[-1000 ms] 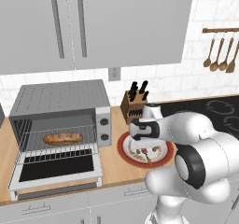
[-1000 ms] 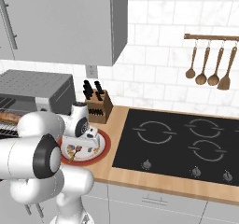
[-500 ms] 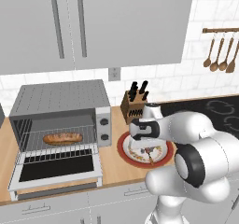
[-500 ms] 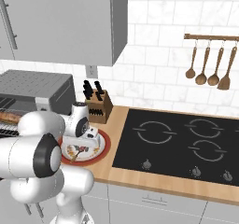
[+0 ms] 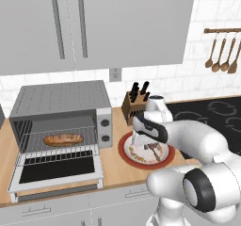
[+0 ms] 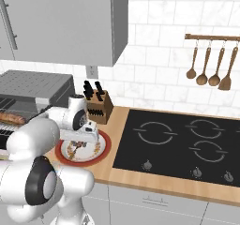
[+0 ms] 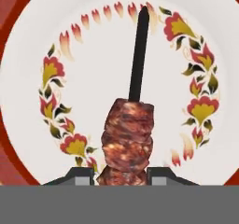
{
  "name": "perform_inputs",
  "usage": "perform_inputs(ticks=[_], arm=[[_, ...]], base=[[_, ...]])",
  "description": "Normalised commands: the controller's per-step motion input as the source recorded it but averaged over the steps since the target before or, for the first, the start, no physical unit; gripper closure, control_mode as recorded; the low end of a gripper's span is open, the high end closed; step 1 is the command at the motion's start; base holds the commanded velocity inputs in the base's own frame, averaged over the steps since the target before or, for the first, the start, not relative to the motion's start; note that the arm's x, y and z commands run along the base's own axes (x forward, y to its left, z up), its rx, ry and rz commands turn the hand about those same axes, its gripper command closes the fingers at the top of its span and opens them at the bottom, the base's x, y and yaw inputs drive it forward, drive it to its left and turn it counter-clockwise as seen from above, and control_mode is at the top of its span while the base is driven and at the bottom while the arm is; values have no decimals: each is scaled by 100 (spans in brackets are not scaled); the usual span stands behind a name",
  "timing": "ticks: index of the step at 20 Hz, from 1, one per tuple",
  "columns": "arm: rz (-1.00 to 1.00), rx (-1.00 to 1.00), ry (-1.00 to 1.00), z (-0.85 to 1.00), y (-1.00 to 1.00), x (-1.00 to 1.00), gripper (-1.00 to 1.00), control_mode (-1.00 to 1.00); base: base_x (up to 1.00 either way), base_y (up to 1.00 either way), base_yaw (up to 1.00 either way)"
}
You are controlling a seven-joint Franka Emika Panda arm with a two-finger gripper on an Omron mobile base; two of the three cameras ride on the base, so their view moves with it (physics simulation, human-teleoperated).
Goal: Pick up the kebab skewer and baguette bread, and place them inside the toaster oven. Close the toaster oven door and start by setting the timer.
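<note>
While pinched: the kebab skewer (image 7: 128,134) sits between the fingertips (image 7: 78,175) of the gripper (image 7: 120,176), jaws pressed in on the lowest meat chunk, with the dark stick running away over the middle of the plate (image 7: 219,139).
Skewer place: on the plate (image 5: 134,155), which rests near the front edge of the counter (image 5: 113,166), between the toaster oven (image 5: 61,126) and the stove (image 6: 183,144).
Skewer make: thin black stick with a rounded tip, threaded with lumpy, glossy reddish-brown meat; whether it has left the plate, I cannot tell.
Step in hand: lifting the skewer for the oven.
How to do it well: judged from the hold, the grip is at one end, so the long stick may droop or swivel; raise it straight and slowly, keep it level, and turn it to lie along the rack before going in.
Plate: round, white, smooth, with a red rim and a ring of painted flowers.
Bread: the baguette (image 5: 63,139), golden and oblong, already lies on the wire rack inside the oven.
Oven: boxy silver, ribbed top, two knobs at right; its door (image 5: 59,171) hangs open, dark glass facing up.
Nearby: a wooden knife block (image 5: 134,105) stands just behind the plate, towards the counter's back edge.
</note>
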Motion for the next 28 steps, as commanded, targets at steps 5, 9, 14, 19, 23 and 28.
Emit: perform_inputs(ticks=[5, 9, 14, 19, 23, 28], arm=[[15, 0, 0, 90, 24, -36, 100, -100], [25, 0, -2, 44, 54, -40, 100, -100], [35, 0, -1, 44, 58, -23, 100, -100], [41, -1, 0, 40, 68, -15, 100, -100], [54, -5, 0, 6, 91, -8, 100, -100], [63, 0, 0, 0, 84, 0, 100, -100]], base=[[0, 0, 0], [0, 0, 0], [0, 0, 0], [0, 0, 0], [0, 0, 0], [0, 0, 0]])
